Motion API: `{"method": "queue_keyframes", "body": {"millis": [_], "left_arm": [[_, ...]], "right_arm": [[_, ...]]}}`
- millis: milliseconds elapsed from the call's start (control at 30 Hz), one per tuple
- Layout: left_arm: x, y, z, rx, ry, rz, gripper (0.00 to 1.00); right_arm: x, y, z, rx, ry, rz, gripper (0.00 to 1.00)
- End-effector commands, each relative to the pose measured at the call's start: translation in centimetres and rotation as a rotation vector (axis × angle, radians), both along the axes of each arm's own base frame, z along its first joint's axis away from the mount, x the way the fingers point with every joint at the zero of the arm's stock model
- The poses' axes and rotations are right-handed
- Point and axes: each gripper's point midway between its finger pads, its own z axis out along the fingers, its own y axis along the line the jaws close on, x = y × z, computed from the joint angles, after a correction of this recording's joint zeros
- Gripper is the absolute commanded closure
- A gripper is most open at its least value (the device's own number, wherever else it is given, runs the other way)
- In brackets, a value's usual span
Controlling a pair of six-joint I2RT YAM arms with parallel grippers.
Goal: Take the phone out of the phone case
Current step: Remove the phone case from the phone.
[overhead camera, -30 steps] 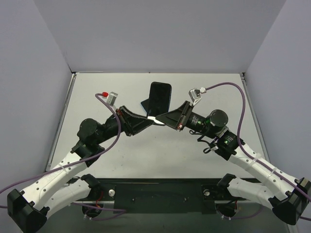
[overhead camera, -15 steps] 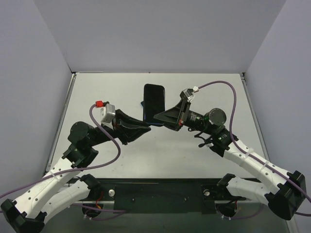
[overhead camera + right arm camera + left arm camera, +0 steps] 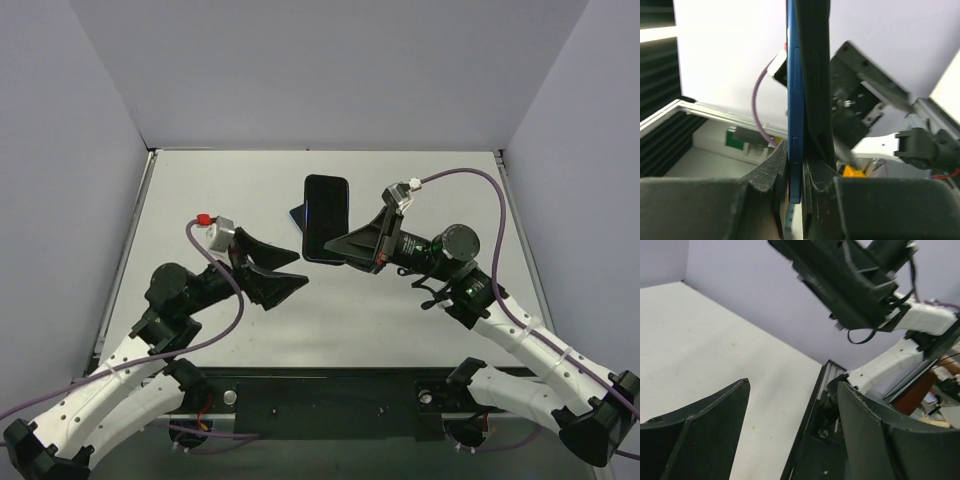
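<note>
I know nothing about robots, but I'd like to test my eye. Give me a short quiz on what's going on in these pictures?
1. True or false: the jaws of the left arm are shut on the phone.
2. What holds the phone? A) the jaws of the left arm B) the jaws of the right arm C) neither, it lies loose
3. Fill in: the cable running to each arm is coloured ___.

Key: 1 false, those jaws stand open and empty, apart from the phone. 2 B, they pinch one end of it. 3 purple.
</note>
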Motion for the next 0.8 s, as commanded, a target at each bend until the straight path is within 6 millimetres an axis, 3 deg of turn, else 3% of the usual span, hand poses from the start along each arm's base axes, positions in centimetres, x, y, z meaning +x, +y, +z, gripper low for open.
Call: {"method": "queue_keyframes", "body": {"millis": [0,133,433,567,700,767], "left_arm": [[-3.5,2.0,7.9,-0.284,-0.063,-0.068,0.19],[-3.3,1.8,10.1,-0.375,0.057,-0.104,0.16],[-1.6,0.1,10.5,-0.384,0.141,-0.133,0.20],[-1.5,-0.5,9.8,-0.353,0.159,-0.149,0.27],[-2.3,-0.5,9.9,-0.352,0.140,-0.192,0.49],[-2.7,-0.7,9.4,-0.336,0.139,-0.213,0.51]], "right_arm": [[-0.5,-1.4,3.2,-0.048,-0.263,-0.103,1.00],[-0.3,-1.3,2.8,-0.103,-0.306,-0.125,1.00],[-0.4,-1.0,2.5,-0.158,-0.370,-0.156,1.00],[-0.2,-1.1,2.7,-0.164,-0.389,-0.182,1.00],[0.3,-1.5,2.4,-0.186,-0.395,-0.222,1.00],[0.7,-1.6,2.2,-0.194,-0.390,-0.243,1.00]]}}
